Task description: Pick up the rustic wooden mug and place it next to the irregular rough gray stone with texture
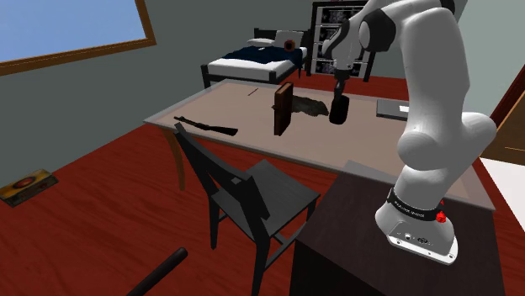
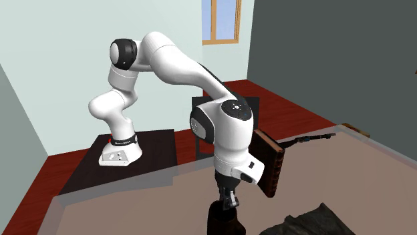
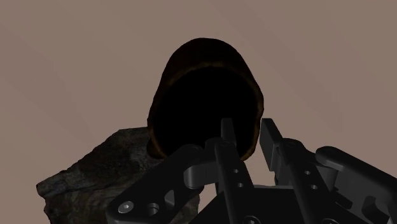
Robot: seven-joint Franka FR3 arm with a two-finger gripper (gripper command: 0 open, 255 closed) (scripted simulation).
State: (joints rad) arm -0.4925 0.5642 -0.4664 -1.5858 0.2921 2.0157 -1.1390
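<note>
Gripper (image 3: 248, 132): fingers narrowly apart, clamped on rim of mug (image 3: 203, 95).
Mug: dark, upright, just right of stone (image 1: 308, 107) in shoulder view.
Stone: grey, rough, on table (image 1: 227, 108).

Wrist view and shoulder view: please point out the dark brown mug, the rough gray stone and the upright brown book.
dark brown mug (image 3: 207, 49), wrist view, on its rim.
rough gray stone (image 3: 89, 168), wrist view, on its lit upper face.
upright brown book (image 1: 283, 109), shoulder view, on the middle of its cover.

Matt dark-brown mug (image 3: 205, 52), rough craggy grey stone (image 3: 95, 173), smooth matt tabletop (image 3: 63, 57).
</note>
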